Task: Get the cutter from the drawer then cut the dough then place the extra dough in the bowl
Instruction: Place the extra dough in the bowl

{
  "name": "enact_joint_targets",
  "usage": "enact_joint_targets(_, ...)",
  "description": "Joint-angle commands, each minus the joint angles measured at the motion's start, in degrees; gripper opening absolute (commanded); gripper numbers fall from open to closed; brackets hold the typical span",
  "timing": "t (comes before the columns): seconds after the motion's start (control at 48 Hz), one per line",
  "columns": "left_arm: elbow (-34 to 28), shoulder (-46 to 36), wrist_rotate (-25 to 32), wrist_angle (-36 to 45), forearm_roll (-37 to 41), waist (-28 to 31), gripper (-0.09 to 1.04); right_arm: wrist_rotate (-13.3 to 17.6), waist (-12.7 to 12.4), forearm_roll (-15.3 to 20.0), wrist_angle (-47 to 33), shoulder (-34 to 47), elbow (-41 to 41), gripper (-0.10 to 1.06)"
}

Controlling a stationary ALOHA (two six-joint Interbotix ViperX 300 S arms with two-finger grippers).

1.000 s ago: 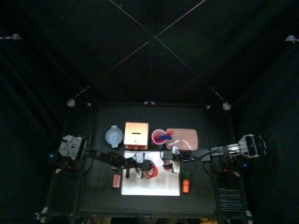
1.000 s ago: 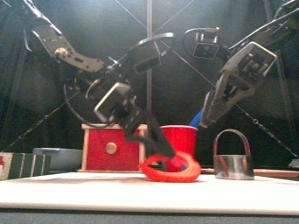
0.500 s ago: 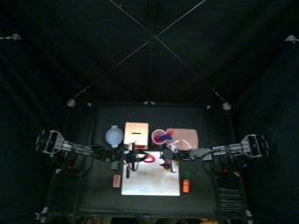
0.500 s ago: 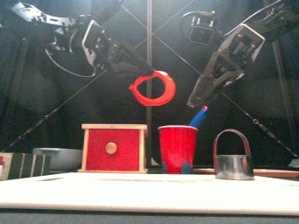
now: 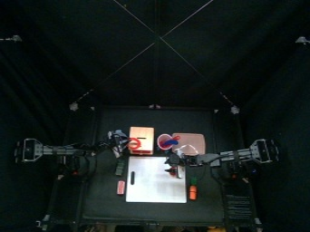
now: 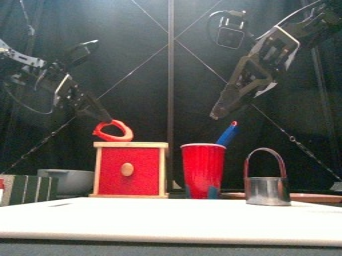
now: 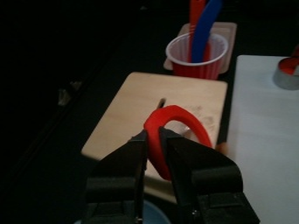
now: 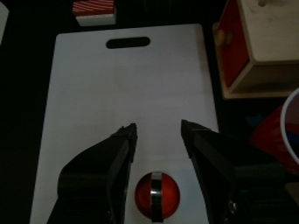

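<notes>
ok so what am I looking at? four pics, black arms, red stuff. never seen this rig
It is a two-armed table robot; each arm ends in a gripper with two jaws. One picture looks down from high above, one looks level from the table's front edge, and the other two come from a camera on each wrist, so that arm's own jaws show at the bottom.

On the table: a white board, a wooden box with a red drawer front, a red cup holding toy knives, a metal cutter and a grey bowl.

The left gripper is shut on a red dough ring, held in the air above the box. The right gripper hangs open over the board, holding nothing.
</notes>
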Motion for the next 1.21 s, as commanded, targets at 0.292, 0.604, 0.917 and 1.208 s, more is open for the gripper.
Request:
enact_joint_targets(0.292, 4.6, -13.7, 0.1, -1.8, -2.9, 4.0, 0.61, 0.1, 0.4, 0.4, -1.1, -1.2, -0.1, 0.81)
enact_joint_targets(0.604, 9.7, -16.1, 0.1, 0.1, -8.7, 5.5, 0.63, 0.0, 0.4, 0.5, -1.4, -1.1, -0.4, 0.81)
enact_joint_targets(0.917, 11.5, -16.1, 0.0, 1.1, -11.5, 7.1, 0.9, 0.1, 0.4, 1.1, -1.4, -1.1, -0.6, 0.81)
enact_joint_targets(1.208, 10.9, -16.1, -0.7, 1.1, -24.3, 9.3, 1.0, 0.2, 0.6, 1.1, -1.4, -1.1, -1.1, 0.81)
